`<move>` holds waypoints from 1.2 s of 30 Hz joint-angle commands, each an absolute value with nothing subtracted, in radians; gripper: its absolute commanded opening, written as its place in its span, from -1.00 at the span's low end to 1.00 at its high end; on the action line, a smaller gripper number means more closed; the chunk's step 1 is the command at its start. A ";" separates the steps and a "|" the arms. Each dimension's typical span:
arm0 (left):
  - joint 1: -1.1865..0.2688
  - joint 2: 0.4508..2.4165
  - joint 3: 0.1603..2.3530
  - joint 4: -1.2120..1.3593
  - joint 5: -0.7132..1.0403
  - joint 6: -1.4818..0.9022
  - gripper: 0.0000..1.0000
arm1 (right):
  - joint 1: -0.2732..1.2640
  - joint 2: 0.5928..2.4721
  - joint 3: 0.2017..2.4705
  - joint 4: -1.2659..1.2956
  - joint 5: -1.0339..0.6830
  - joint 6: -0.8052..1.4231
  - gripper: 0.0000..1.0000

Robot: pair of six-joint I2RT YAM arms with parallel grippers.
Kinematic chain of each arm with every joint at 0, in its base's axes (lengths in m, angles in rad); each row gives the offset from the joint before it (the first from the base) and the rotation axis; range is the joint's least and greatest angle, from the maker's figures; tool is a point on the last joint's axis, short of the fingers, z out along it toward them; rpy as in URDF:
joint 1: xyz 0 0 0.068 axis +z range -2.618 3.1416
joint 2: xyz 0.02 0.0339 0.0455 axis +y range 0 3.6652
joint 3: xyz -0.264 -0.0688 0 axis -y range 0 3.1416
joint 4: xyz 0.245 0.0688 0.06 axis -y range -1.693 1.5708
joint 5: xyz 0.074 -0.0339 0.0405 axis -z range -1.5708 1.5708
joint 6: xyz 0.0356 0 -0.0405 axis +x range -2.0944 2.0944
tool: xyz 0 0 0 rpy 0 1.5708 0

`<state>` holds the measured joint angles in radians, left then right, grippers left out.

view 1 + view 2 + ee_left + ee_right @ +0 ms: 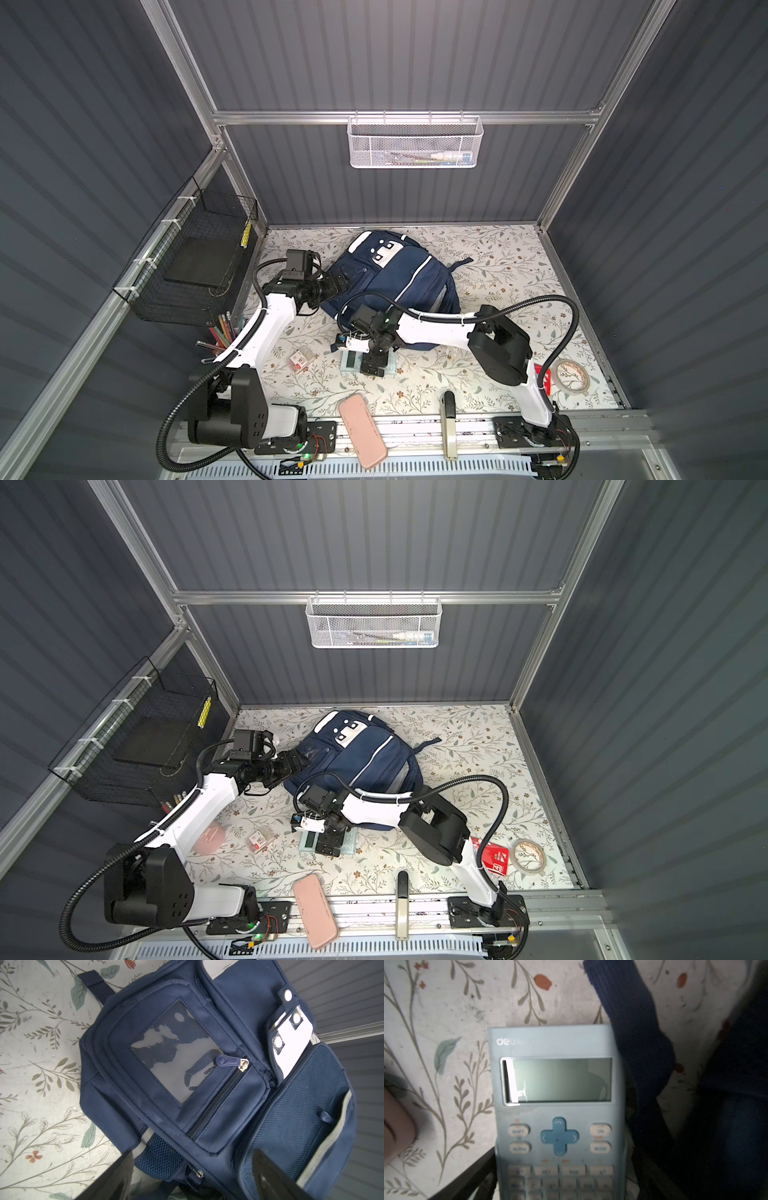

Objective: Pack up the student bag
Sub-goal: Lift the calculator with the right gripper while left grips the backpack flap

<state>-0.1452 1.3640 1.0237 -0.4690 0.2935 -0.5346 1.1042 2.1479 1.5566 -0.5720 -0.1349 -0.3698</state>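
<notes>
Left gripper [336,286] wide open, empty, above navy blue fabric student bag [399,278]. Right gripper [371,365] spread wide astride flat light-blue plastic calculator [558,1080].

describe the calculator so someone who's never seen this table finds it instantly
Start at the navy student bag in the middle of the floral table; just off its near edge the right pincer stands open over a flat slab. That is the calculator: pale blue with a grey display and a blue cross-shaped key, unlike the pink case and small clear box nearby.
</notes>
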 commanded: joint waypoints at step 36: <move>-0.396 1.453 1.088 -0.353 0.316 -0.368 0.99 | 0.944 1.531 1.007 -0.522 0.012 -0.084 0.63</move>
<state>-0.3851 1.4300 1.0615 -0.3759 0.3115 -0.4095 0.9791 1.5990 1.0409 -0.4953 -0.0433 -0.1513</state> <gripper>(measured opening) 0.996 0.846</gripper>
